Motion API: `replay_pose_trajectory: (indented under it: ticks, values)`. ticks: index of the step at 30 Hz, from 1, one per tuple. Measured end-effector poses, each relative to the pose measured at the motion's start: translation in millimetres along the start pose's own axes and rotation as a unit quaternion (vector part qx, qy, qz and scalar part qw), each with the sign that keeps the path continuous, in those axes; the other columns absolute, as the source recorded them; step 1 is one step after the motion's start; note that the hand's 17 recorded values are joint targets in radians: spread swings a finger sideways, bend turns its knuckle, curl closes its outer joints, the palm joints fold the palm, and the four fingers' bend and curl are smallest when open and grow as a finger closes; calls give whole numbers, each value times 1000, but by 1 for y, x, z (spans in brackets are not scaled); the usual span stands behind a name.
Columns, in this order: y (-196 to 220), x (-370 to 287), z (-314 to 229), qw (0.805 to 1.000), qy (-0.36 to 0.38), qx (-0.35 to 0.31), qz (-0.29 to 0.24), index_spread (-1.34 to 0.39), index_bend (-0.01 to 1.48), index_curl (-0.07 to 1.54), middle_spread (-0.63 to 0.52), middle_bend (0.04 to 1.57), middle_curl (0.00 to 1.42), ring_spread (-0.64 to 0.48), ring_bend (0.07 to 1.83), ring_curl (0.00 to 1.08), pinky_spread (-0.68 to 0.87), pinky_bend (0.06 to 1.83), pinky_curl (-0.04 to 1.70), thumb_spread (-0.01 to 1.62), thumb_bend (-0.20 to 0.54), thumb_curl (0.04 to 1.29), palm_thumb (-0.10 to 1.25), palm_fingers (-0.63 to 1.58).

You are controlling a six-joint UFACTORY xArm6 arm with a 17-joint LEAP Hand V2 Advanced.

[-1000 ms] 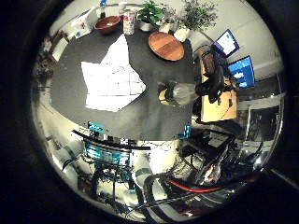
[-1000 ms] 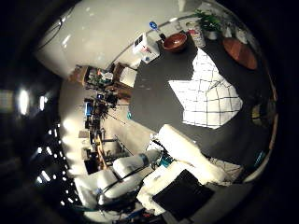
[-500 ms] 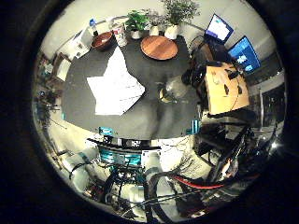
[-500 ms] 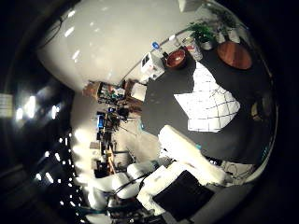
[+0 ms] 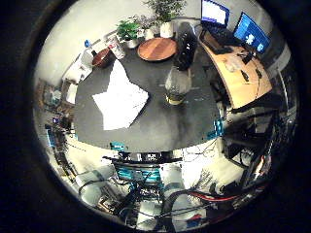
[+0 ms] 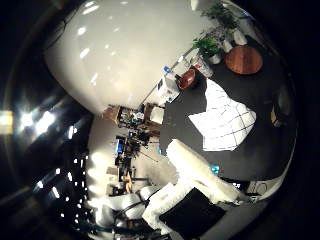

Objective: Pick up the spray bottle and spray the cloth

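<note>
Now, bottle: spray bottle upright on my dark table; cloth: white checked cloth beside it, apart
Hand: my hand holds nothing; curl, I cannot tell

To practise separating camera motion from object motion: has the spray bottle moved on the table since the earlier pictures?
No. The spray bottle stands beside the cloth, short of the wooden disc, as before; only the camera shifted.
</note>
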State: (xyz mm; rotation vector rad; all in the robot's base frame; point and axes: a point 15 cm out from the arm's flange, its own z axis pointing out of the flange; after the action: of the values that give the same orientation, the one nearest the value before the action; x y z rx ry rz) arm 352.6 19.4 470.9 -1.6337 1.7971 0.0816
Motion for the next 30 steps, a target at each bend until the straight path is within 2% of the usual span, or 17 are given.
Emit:
replay_pose_trajectory:
  ticks: [10,24,30]
  values:
    - [-5,38,-19,999,12,27,18,-227,159,286,195,194,318,212,261,269,415,371,317,1180,-22,280,545,130]
    - [2,84,-47,997,-23,51,53,-211,147,276,195,192,326,213,281,270,418,401,319,1163,-23,266,492,112]
    - [26,113,-23,995,-58,38,78,-214,154,262,192,186,312,211,304,274,406,444,326,1158,-19,265,471,32]
